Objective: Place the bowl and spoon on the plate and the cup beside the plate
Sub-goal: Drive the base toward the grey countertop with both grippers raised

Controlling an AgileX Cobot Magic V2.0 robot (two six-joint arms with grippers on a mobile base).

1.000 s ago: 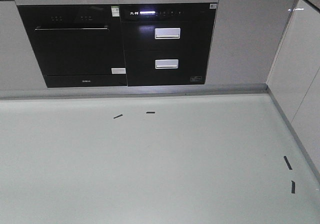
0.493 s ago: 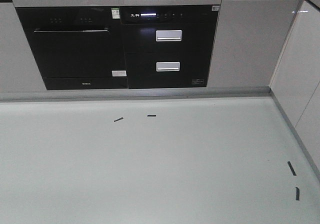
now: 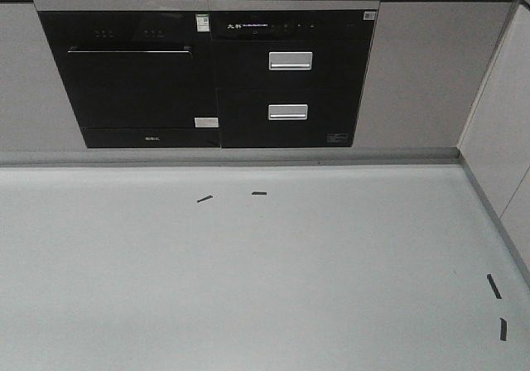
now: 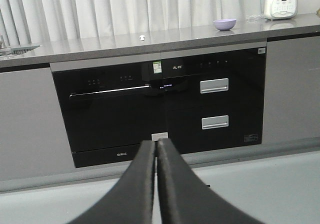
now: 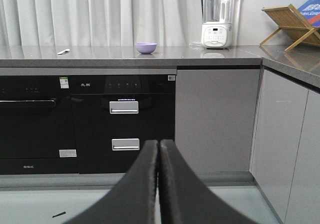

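Both my left pincer (image 4: 156,143) and right pincer (image 5: 159,143) were pressed closed on nothing, while the purple bowl (image 5: 146,47) sat on the grey counter (image 5: 105,54), the spoon (image 5: 63,51) well to its left.

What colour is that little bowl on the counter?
The bowl is lavender purple; right wrist view shows it best.

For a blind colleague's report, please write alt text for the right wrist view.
The right gripper, jaws shut and empty, points at a grey kitchen counter carrying a small purple bowl, a white spoon and a white blender. Black built-in appliances sit below the counter.
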